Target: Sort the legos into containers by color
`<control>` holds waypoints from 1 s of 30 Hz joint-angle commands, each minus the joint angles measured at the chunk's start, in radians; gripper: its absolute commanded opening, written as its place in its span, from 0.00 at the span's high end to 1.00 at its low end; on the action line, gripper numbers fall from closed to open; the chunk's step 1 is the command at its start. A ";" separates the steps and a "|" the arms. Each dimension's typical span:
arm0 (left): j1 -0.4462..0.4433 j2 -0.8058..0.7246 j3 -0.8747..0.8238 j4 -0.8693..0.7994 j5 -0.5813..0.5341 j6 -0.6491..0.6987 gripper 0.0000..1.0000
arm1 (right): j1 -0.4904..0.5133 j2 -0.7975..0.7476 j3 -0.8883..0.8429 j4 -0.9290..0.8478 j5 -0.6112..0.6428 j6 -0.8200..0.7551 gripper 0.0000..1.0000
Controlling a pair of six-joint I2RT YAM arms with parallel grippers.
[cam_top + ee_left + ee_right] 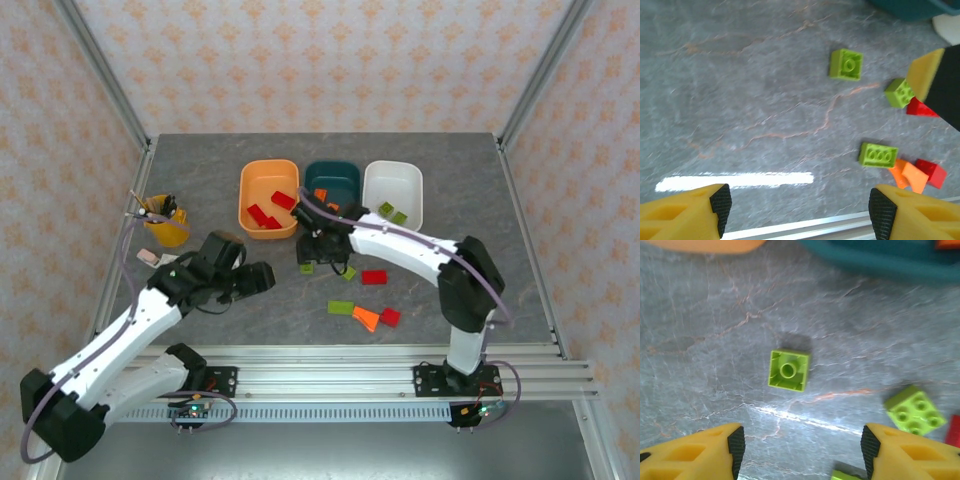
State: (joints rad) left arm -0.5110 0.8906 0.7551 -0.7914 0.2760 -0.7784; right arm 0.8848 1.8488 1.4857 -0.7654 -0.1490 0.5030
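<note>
1. My right fingers (735, 446) are spread wide with nothing between the pads. They hang over the middle of the bench (200, 180), just on the near side of the teal tub (332, 178).
2. Below the gap lies a square yellow-green lego (788, 370), flat on the bench with its hollow side up. It touches neither pad.
3. Toward the right edge from it sits a four-stud yellow-green lego (914, 409), studs up and turned askew. A red oblong lego (374, 277) lies just beyond that.
4. My left fingers (720, 202) are just as wide open and hold nothing. They hover over bare bench, on the left-edge side of the loose bricks and well apart from all of them.
5. Nearer the near edge there is a little cluster. A yellow-green oblong lego (878, 154) lies just beside an orange lego (910, 176), with a small red lego (932, 172) against the orange one's other side.
6. The three tubs stand in a row toward the far edge, side by side.
7. The light orange tub (250, 190) holds red bricks (262, 215).
8. The teal tub holds orange bricks (320, 194).
9. The white tub (393, 178) holds two yellow-green bricks (392, 212).
10. A yellow cup (166, 230) of pens stands near the left edge.
</note>
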 commanded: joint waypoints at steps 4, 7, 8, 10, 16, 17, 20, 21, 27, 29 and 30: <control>-0.006 -0.160 -0.112 -0.022 -0.011 -0.077 0.23 | 0.011 0.139 0.070 0.009 0.053 0.057 0.30; -0.006 -0.222 -0.149 -0.011 0.004 -0.119 0.23 | 0.011 0.197 0.108 -0.002 0.058 0.054 0.31; -0.006 -0.241 -0.156 -0.012 0.001 -0.131 0.23 | 0.010 0.211 0.115 0.000 0.058 0.056 0.33; -0.007 -0.266 -0.160 -0.023 -0.009 -0.140 0.23 | 0.011 0.231 0.130 0.007 0.052 0.055 0.34; -0.006 -0.280 -0.145 -0.052 -0.021 -0.135 0.23 | 0.011 0.285 0.159 -0.007 0.052 0.056 0.43; -0.006 -0.281 -0.142 -0.053 -0.023 -0.135 0.23 | 0.010 0.290 0.159 -0.008 0.053 0.055 0.46; -0.006 -0.286 -0.142 -0.049 -0.024 -0.144 0.23 | 0.011 0.299 0.159 -0.009 0.059 0.061 0.54; -0.006 -0.286 -0.143 -0.048 -0.023 -0.145 0.23 | 0.011 0.300 0.160 -0.012 0.061 0.063 0.56; -0.006 -0.277 -0.134 -0.032 -0.021 -0.148 0.23 | 0.010 0.273 0.162 -0.018 0.083 0.066 0.73; -0.006 -0.262 -0.120 -0.020 -0.016 -0.142 0.23 | 0.010 0.236 0.162 -0.027 0.106 0.063 0.75; -0.006 -0.250 -0.110 -0.011 -0.014 -0.138 0.23 | 0.008 0.216 0.165 -0.036 0.117 0.058 0.76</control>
State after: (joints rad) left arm -0.5110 0.6228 0.6067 -0.8188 0.2794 -0.9169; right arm 0.8978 2.1353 1.6272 -0.7586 -0.0986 0.5648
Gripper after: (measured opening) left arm 0.772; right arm 0.316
